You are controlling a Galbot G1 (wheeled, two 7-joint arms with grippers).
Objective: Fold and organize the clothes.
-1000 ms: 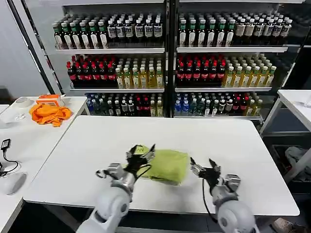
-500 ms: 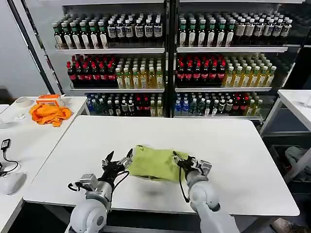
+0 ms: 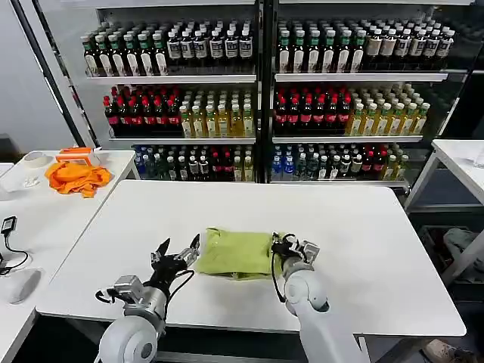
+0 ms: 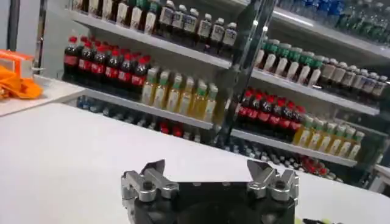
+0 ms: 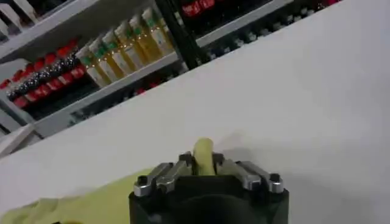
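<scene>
1. Lime-green cotton, the T-shirt [image 3: 238,253] now lies as a compact fold near the middle of the table, about as bundled as a second ago.
2. Your right gripper [image 3: 286,246] has swung in from the side and is clamped on the shirt's right edge (a green fold sits between its fingers in the wrist view).
3. Your left gripper [image 3: 175,257] has backed off the cloth, fingers apart, just beside its left edge.
4. Folding looks nearly done; the top is mildly rumpled.
</scene>
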